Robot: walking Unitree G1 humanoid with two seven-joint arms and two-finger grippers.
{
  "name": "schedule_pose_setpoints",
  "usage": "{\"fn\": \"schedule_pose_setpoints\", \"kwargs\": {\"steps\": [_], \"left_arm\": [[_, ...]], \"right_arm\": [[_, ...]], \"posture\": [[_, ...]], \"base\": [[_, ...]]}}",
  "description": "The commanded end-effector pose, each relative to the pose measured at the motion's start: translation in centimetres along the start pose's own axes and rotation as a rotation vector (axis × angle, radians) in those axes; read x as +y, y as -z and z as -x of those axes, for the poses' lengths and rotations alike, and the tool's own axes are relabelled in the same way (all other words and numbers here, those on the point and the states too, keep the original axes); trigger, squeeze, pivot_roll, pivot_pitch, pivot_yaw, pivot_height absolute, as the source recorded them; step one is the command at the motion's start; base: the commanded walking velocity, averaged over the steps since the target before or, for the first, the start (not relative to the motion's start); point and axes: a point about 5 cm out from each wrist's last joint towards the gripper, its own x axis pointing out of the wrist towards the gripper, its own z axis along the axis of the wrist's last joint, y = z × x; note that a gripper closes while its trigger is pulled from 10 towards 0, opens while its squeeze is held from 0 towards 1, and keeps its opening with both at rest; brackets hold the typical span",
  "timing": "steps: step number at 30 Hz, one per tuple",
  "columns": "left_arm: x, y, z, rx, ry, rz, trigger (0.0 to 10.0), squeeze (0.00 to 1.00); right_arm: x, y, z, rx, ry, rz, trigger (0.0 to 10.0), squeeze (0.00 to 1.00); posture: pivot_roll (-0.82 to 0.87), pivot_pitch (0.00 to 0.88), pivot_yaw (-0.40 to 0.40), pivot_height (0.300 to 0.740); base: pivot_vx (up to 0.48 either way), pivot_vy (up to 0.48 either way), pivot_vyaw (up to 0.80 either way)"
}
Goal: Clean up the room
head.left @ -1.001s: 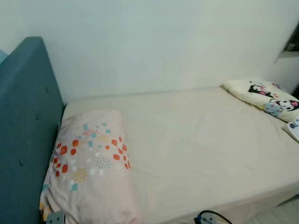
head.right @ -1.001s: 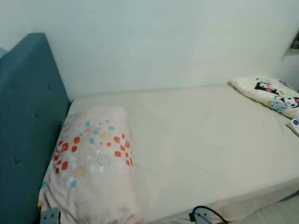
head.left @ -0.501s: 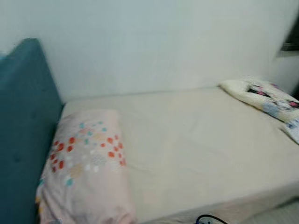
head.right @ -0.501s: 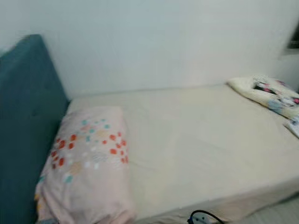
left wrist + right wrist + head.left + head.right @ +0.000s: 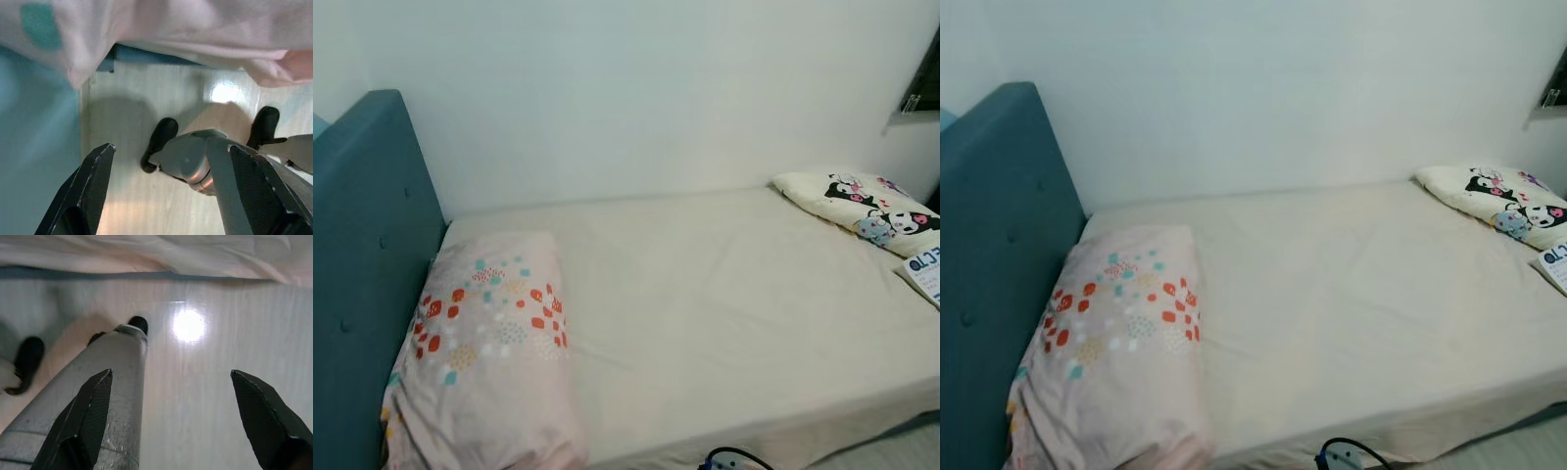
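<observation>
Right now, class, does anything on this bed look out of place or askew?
Yes. The cartoon-print pillow lies at the foot end, opposite the headboard, while the dotted pillow sits by it. A printed paper lies at the mattress edge beside the cartoon pillow.

— What's on the bed (image 5: 724, 323)?

— A pale pink pillow (image 5: 484, 352) dotted red, orange and teal, lying flat along the teal headboard (image 5: 362, 284). At the far end, a cream cushion (image 5: 862, 208) printed with black-and-white cartoon figures, near the wall.

— Anything else?

— A white card with blue lettering (image 5: 926, 274), just beside that cushion at the mattress edge. The beige sheet lies smooth between them.
</observation>
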Motion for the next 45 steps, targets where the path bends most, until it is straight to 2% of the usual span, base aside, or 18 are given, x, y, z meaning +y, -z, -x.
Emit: {"fn": "schedule_pose_setpoints", "kwargs": {"steps": [1,10,15,24,27,31,34,37,41,45], "left_arm": [[0.1,0.5,0.1,0.018,-0.002,-0.009,10.0,0.00],[0.1,0.3,0.1,0.005,0.000,-0.009,10.0,0.00],[0.1,0.3,0.1,-0.006,-0.008,-0.001,10.0,0.00],[0.1,0.7,0.1,-0.001,-0.011,-0.007,10.0,0.00],[0.1,1.0,0.2,0.007,-0.008,-0.013,10.0,0.00],[0.0,1.1,0.2,0.012,-0.004,-0.020,10.0,0.00],[0.0,1.1,0.2,0.013,-0.003,-0.022,10.0,0.00],[-0.1,1.0,0.2,0.014,-0.001,-0.027,10.0,0.00],[-0.1,0.9,0.1,0.014,0.000,-0.036,10.0,0.00],[-0.1,0.9,0.1,0.013,0.002,-0.040,10.0,0.00]], "right_arm": [[0.0,1.2,0.1,0.049,0.000,0.025,10.0,0.00],[0.1,1.3,0.1,0.042,0.018,-0.005,10.0,0.00],[-0.1,1.3,0.1,0.041,0.020,-0.005,10.0,0.00],[-0.5,1.9,0.2,0.063,0.055,-0.014,10.0,0.00],[-1.4,2.5,0.4,0.073,0.065,-0.021,10.0,0.00],[-3.6,3.1,0.8,0.082,0.087,-0.027,10.0,0.00],[-3.9,3.3,0.9,0.083,0.092,-0.028,10.0,0.00],[-5.0,3.6,1.2,0.088,0.103,-0.029,10.0,0.00],[-5.5,3.5,1.3,0.075,0.111,-0.026,10.0,0.00],[-5.1,3.1,1.1,0.071,0.106,-0.014,10.0,0.00]], "posture": [[0.07,0.000,-0.073,0.740],[0.07,0.000,-0.073,0.740],[0.07,0.000,-0.071,0.740],[0.07,0.000,-0.071,0.740],[0.06,0.000,-0.069,0.740],[0.06,0.000,-0.069,0.740],[0.06,0.000,-0.069,0.740],[0.06,0.000,-0.067,0.740],[0.06,0.000,-0.065,0.740],[0.06,0.000,-0.063,0.740]], "base": [[0.000,-0.480,0.70],[0.000,-0.480,0.14],[0.000,-0.480,0.66],[0.000,-0.480,0.00],[0.000,-0.480,0.00],[0.000,-0.480,0.00],[0.000,-0.480,0.00],[0.000,-0.480,0.00],[0.000,-0.480,0.00],[0.000,-0.480,0.56]]}}
